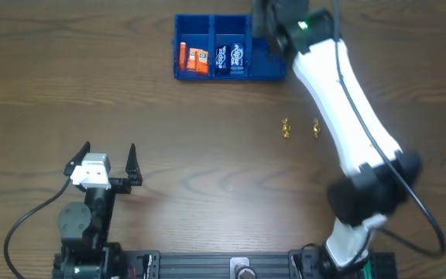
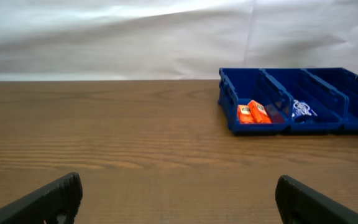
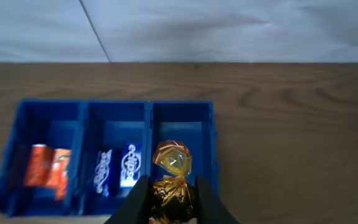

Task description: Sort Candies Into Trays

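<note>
Two black-and-white arms, each with its own cable

The right arm, at the frame's right, has a long white link between black joints, a green light near the top and a black cable along it. The left arm, lower left, is black with a white wrist block, a looping cable and a left end effector with dark, tapered fingers.

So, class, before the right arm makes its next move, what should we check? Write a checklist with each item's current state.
1. Right tool shut on gold candy: ok.
2. Candy above the tray's empty end compartment: ok, as it appears.
3. Orange candies and blue candies in separate compartments: ok.
4. Left tool open, far from tray: ok.
5. Two gold candies lying on table: not ok, unsorted.
</note>
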Controlling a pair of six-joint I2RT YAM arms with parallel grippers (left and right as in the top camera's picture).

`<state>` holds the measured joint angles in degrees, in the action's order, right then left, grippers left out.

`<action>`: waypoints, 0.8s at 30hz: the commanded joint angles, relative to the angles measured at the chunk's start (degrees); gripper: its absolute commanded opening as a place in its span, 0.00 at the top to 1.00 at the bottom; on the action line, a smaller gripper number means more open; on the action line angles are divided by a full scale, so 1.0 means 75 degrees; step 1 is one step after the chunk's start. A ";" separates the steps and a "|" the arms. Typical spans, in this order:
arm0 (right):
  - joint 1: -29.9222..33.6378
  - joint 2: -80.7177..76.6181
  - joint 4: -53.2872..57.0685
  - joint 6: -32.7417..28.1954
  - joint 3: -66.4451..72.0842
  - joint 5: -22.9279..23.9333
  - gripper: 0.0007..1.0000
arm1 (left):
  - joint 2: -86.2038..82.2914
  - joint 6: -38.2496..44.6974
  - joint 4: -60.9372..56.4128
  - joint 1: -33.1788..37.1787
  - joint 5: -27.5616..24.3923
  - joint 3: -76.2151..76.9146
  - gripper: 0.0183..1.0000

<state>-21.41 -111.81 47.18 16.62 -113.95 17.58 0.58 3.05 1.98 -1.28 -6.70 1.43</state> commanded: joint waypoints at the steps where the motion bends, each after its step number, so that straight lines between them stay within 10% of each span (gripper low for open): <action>1: 0.0297 -0.1070 -0.0023 -0.0393 -0.0388 -0.0364 0.97 | -0.0044 0.0055 0.0251 0.0023 -0.0070 -0.0154 0.00; 18: 0.0638 -0.2203 -0.0274 -0.0227 -0.0347 -0.0956 0.96 | -0.0044 0.0055 0.0251 0.0023 -0.0070 -0.0154 0.00; 24: 0.0635 -0.2197 -0.0274 -0.0233 -0.0347 -0.0979 0.56 | -0.0044 0.0055 0.0248 0.0023 -0.0070 -0.0154 0.00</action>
<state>-16.93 -128.01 45.17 14.74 -115.39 10.41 0.58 3.05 1.98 -1.28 -6.70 1.43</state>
